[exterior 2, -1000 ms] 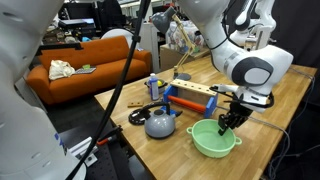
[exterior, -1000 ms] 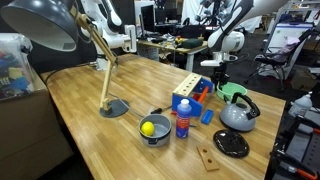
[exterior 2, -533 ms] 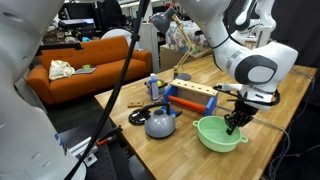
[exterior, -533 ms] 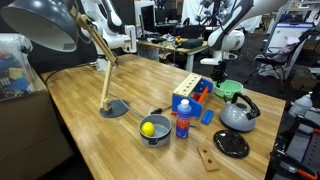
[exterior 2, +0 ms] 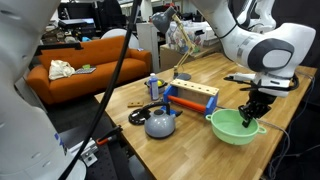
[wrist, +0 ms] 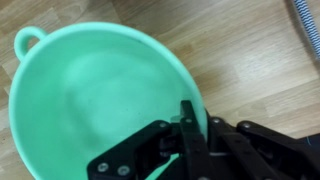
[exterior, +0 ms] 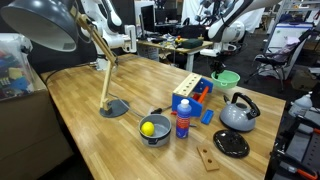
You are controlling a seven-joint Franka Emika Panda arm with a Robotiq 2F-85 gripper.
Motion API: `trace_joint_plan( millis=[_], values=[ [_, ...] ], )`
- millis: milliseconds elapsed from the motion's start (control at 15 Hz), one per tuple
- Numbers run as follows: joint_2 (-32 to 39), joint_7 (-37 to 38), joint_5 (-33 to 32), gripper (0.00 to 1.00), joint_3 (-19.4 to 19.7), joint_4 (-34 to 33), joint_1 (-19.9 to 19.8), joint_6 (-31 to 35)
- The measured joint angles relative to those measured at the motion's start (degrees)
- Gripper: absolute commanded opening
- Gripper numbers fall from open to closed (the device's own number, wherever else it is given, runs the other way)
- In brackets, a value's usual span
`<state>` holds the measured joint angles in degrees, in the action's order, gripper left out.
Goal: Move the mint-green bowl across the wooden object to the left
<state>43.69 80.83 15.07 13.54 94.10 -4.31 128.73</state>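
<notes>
The mint-green bowl (exterior 2: 234,127) hangs in the air, held by its rim in my gripper (exterior 2: 252,116), which is shut on it. In an exterior view the bowl (exterior: 227,79) is above the table beside the kettle, just past the pale wooden block (exterior: 185,91) with holes along its top. The block (exterior 2: 193,93) also shows left of the bowl. In the wrist view the bowl (wrist: 90,100) fills the left part of the frame and my fingers (wrist: 190,128) clamp its rim.
A grey kettle (exterior: 238,112), a black disc (exterior: 231,144), a metal bowl with a yellow ball (exterior: 153,129), a blue bottle (exterior: 183,119) and a desk lamp base (exterior: 114,108) stand on the wooden table (exterior: 100,135). The kettle (exterior 2: 161,122) sits near the table edge.
My gripper has lifted the bowl off the table and carried it up and away from the kettle, along the wooden block.
</notes>
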Motion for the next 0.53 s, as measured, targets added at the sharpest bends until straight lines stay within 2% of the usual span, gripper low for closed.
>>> trace_joint_plan(
  millis=[333,400,533],
  values=[
    [0.0,3.2,-1.3,0.02,-0.7,-5.7,1.1,-1.7],
    [-0.1,3.5,-1.5,0.06,-0.8,-6.9,1.2,-2.2],
    [-0.1,3.7,-1.5,0.06,-1.0,-8.5,1.2,-3.8]
  ],
)
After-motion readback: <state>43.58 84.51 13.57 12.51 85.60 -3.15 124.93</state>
